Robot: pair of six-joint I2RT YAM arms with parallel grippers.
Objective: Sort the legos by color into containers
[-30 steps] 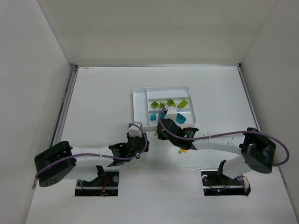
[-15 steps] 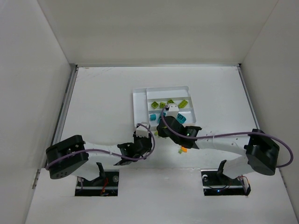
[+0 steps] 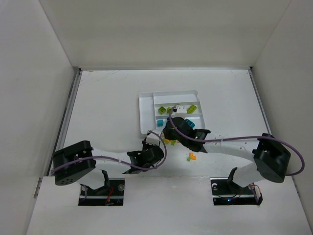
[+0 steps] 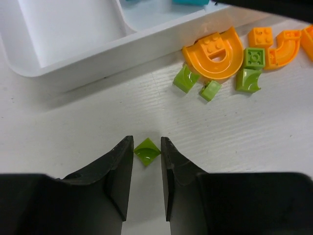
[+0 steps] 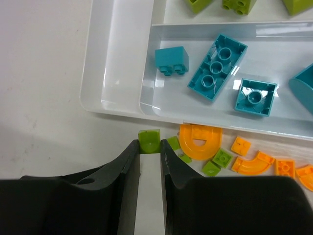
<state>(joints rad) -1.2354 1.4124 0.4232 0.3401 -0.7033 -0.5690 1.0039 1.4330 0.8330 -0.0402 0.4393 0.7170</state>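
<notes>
The white tray (image 5: 117, 105) lies ahead of both grippers, its front wall (image 4: 73, 54) close by. Teal legos (image 5: 217, 66) fill one long section and lime green ones (image 5: 238, 4) the section beyond. Loose orange and green legos, among them an orange arch (image 4: 213, 54), lie on the table beside the tray's front wall. My left gripper (image 4: 146, 147) is low on the table, its fingers touching both corners of a small lime green lego (image 4: 146, 151). My right gripper (image 5: 150, 147) is shut on a lime green brick (image 5: 149, 140), held above the table near the tray's front edge.
The tray's narrow section (image 3: 145, 105) on the left holds nothing. One orange piece (image 3: 191, 156) lies apart, nearer the arm bases. White walls enclose the table on three sides. The two arms are close together in front of the tray.
My left arm has shifted slightly to the right and its jaws have narrowed around the small green lego. My right gripper has shifted toward the tray with its green brick.
</notes>
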